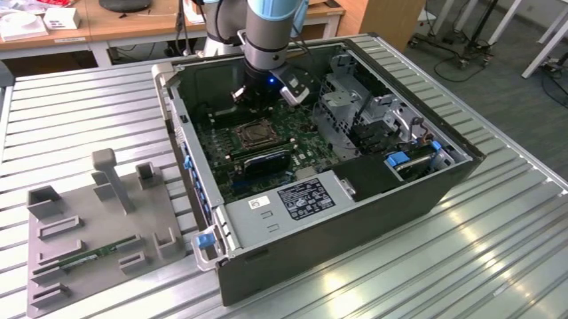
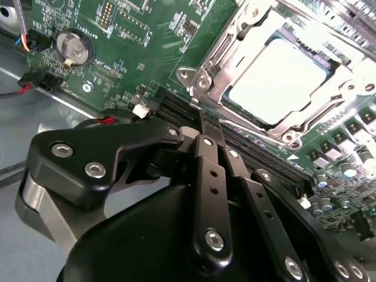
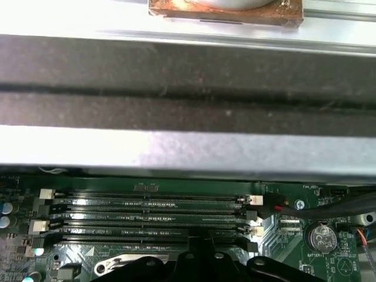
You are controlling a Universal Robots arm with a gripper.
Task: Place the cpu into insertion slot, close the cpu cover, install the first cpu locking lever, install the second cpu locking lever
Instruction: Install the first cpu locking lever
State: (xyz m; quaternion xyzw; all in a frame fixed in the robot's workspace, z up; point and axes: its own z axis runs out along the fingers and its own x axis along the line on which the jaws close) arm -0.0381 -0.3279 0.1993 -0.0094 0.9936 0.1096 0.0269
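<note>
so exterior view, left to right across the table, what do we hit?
Grey fixture tray with upright posts → blue latch at the computer case's corner → insertion slot on the green motherboard, the gripper hanging just above and behind it → silver drive cage → case's right wall.

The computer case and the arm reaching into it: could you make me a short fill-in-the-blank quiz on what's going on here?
1. The cpu lies in the insertion slot, and the cpu cover lies ____ over it.
2. In the second wrist view, the gripper hangs over the long black ____ slots beside the socket.
3. The round silver ____ sits on the green board.
4. In the exterior view, the grey tray lies ____ the case.

Missing words: closed; memory; battery; outside
</note>
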